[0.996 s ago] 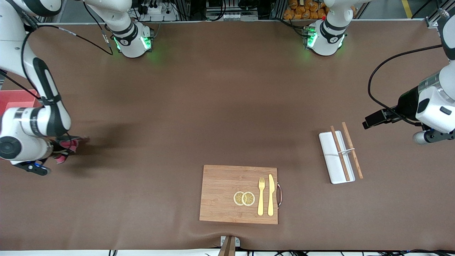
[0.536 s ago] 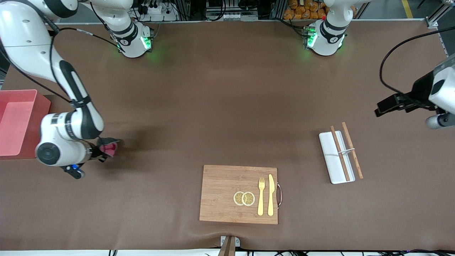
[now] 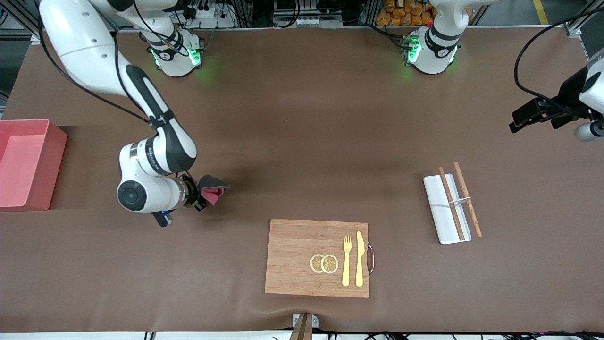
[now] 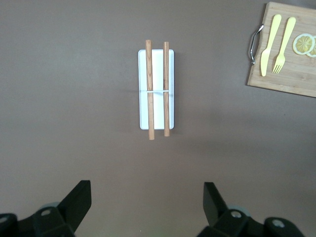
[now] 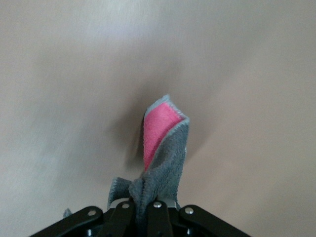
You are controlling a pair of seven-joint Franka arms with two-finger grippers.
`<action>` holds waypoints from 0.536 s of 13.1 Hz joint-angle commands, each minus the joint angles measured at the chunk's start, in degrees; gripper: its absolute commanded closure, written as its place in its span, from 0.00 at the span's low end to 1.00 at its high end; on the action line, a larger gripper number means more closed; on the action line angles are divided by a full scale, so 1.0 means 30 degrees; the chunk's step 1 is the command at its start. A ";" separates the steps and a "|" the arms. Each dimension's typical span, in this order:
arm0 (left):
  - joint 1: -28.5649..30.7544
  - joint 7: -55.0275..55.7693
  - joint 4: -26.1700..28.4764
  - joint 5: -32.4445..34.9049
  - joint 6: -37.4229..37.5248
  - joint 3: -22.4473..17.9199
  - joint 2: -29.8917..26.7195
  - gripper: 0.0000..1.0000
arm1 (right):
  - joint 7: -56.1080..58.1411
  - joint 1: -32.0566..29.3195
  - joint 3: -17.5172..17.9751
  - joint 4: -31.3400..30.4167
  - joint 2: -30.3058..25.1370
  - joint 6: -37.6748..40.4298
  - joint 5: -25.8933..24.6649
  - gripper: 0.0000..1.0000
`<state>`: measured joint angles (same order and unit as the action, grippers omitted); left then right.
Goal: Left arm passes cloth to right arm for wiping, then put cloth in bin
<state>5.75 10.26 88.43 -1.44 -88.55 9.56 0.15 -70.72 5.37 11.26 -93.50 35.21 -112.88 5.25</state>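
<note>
Two arms work over a wide brown counter (image 3: 302,141), most of whose middle lies bare between the bases and the wooden cutting board (image 3: 302,236), which sits close to the edge nearest the front camera. One pink bin (image 3: 28,163) stands at the right arm's end of the counter, hard against that end's edge. The right tool (image 3: 200,193) is clamped shut on the one cloth (image 3: 213,189), grey outside with the magenta face showing in the fold (image 5: 158,131), held low over bare counter between the bin and the board; the wrist view shows the cloth hanging from the closed fingers. The left tool (image 3: 521,118) waits with its fingers (image 4: 79,197) spread apart and nothing between them, up over the left arm's end of the counter. On the board lie two lemon slices (image 3: 324,263), one yellow fork (image 3: 347,259) and one yellow knife (image 3: 360,259). One white tray (image 3: 436,212) carries two wooden chopsticks (image 3: 450,203), one of them along its rim. Compared with a second ago, the right arm has swung the cloth from beside the bin toward the middle of the counter, uncovering the bin, while the left tool has lifted back from the tray.
</note>
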 commanded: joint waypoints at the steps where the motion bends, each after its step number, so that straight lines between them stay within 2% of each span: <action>1: -0.0129 -0.0313 0.1109 -0.0281 -0.0365 -0.0315 -0.0959 0.00 | -0.0247 -0.0322 -0.0237 0.1657 -0.0661 0.3074 0.0652 1.00; 4: 0.0075 -0.0313 0.1080 -0.0164 -0.0278 -0.0286 -0.0696 0.00 | 0.4597 -0.2456 -0.0470 0.3594 -0.0719 0.6447 -0.0133 1.00; 6: 0.0135 -0.0313 0.0992 -0.0164 -0.0248 -0.0257 -0.0608 0.00 | 0.8439 -0.4212 -0.0619 0.3804 -0.0719 0.6692 -0.3579 1.00; 7: 0.0135 -0.0313 0.1021 -0.0164 -0.0248 -0.0257 -0.0607 0.00 | 1.0400 -0.5323 -0.0590 0.3804 -0.0632 0.6575 -0.4524 1.00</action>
<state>6.01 10.25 90.60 -1.44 -88.62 8.92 -0.85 -48.28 -5.57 8.63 -82.63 32.87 -93.67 -3.51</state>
